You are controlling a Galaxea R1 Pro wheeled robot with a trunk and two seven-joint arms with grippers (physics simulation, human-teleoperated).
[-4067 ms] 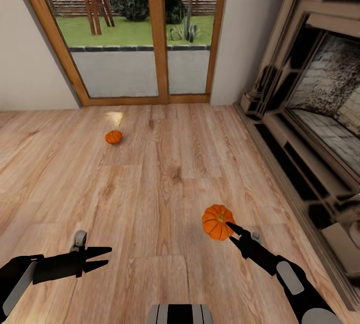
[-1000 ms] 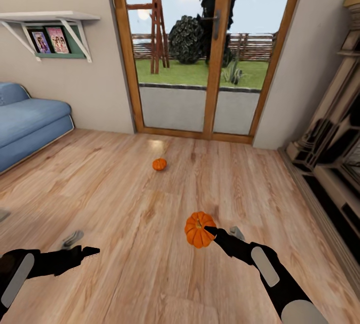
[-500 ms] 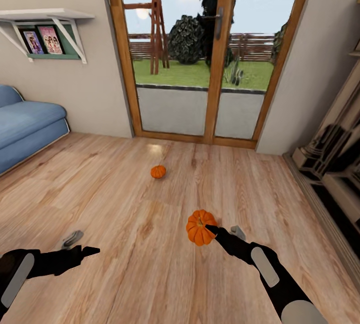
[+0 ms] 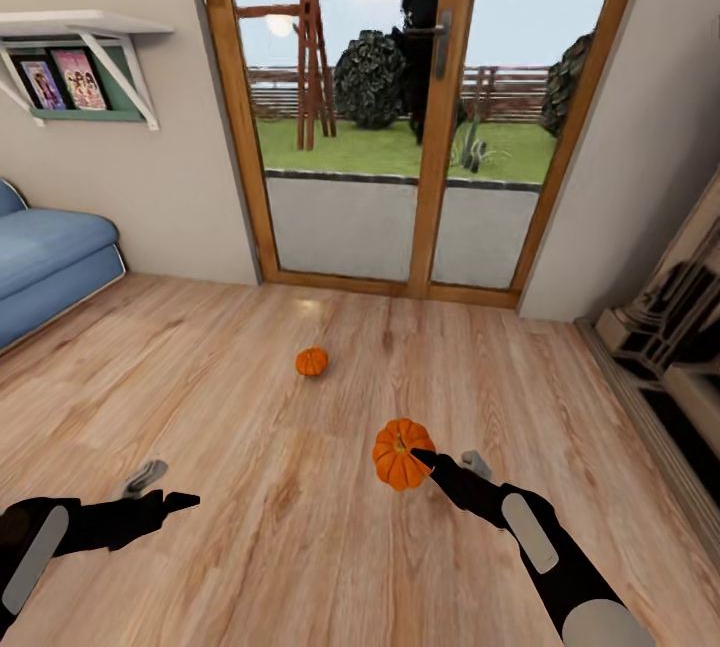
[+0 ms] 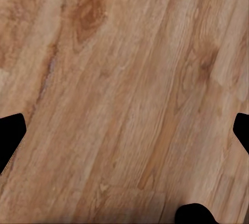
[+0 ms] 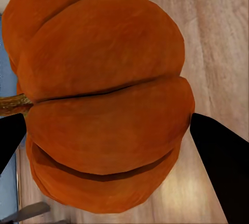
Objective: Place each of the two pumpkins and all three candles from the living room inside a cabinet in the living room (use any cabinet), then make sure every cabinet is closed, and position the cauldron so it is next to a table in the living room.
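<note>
One orange ribbed pumpkin (image 4: 398, 455) hangs above the wooden floor, with my right gripper (image 4: 424, 458) shut on it. In the right wrist view that pumpkin (image 6: 104, 99) spans the space between the two black fingertips (image 6: 218, 146), its stem pointing sideways. A second, smaller-looking pumpkin (image 4: 311, 361) lies on the floor farther ahead, toward the glass door. My left gripper (image 4: 168, 493) hovers low at the left, open, and the left wrist view has bare floorboards between its spread fingertips (image 5: 10, 136). Cabinet, cauldron, candles and table are out of view.
A wood-framed glass door (image 4: 430, 127) stands straight ahead. A blue sofa (image 4: 45, 262) sits at the left under a wall shelf (image 4: 85, 27). The ornate fireplace surround (image 4: 680, 317) lines the right side. Open floorboards (image 4: 250, 427) lie between me and the door.
The whole picture has shifted: the camera has risen and turned, bringing sofa and shelf in and pushing the fireplace toward the right edge. Both arms hold the same pose, the right one still gripping its pumpkin.
</note>
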